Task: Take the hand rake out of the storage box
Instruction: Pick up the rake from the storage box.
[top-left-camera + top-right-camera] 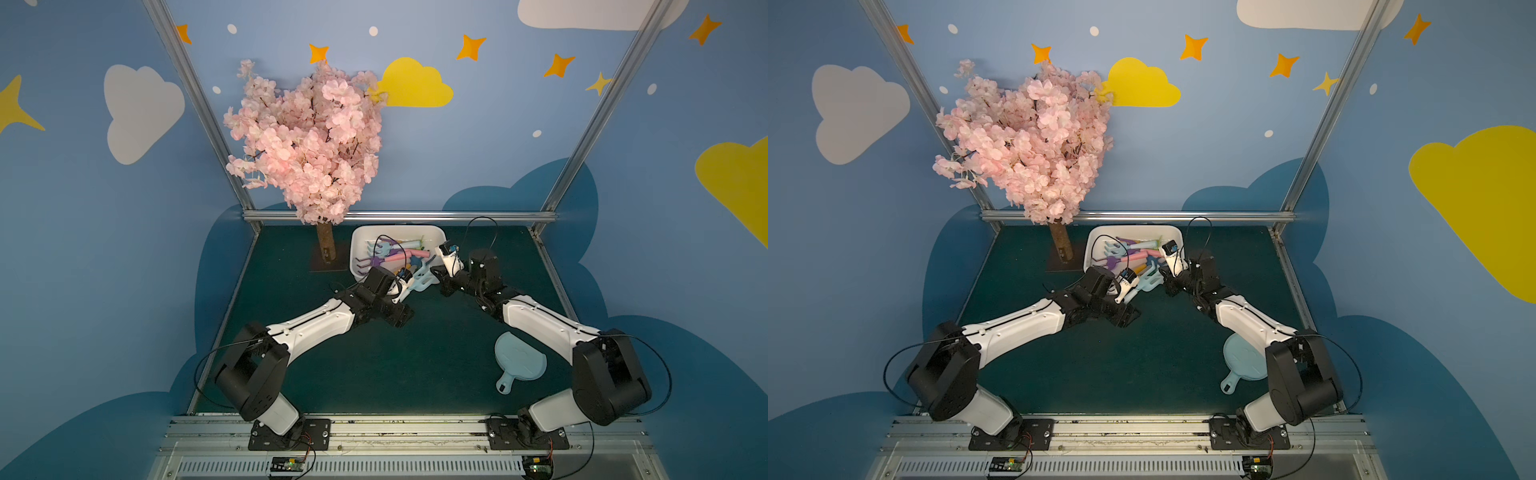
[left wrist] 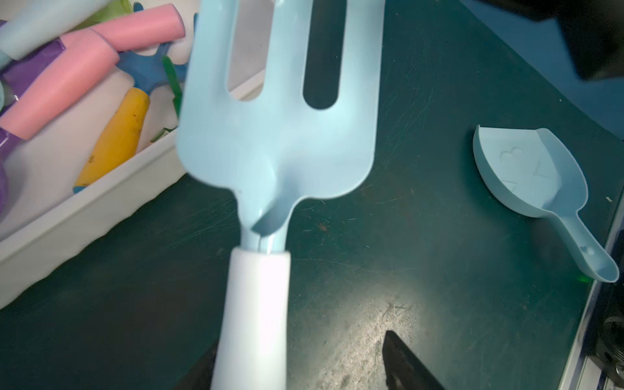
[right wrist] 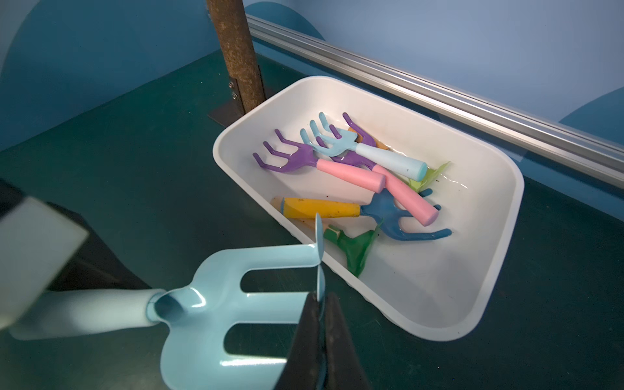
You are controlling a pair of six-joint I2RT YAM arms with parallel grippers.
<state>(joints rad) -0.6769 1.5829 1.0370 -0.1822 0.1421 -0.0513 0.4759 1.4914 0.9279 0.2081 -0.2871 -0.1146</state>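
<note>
In both top views the pale blue hand rake (image 1: 423, 277) hangs between the two hands, just outside the storage box (image 1: 399, 227). The left hand (image 1: 409, 287) is at its handle end and the right hand (image 1: 437, 273) at its tines. The box lies just beyond both hands, with a heap of coloured tools in it.

From the left wrist, the rake's white handle runs between that hand's fingers (image 2: 401, 364). One finger stands apart from the handle, so the hand is released around it. A pale blue dish (image 2: 540, 182) sits on the worktop (image 2: 422, 270), well apart from the hand.

From the right wrist, the right hand is clenched on a bent tine tip. Beyond it the box holds purple rakes (image 3: 290, 158) with pink handles, a light blue rake (image 3: 334, 138), a dark blue rake (image 3: 388, 212) with a yellow handle, and green pieces (image 3: 354, 250).
</note>
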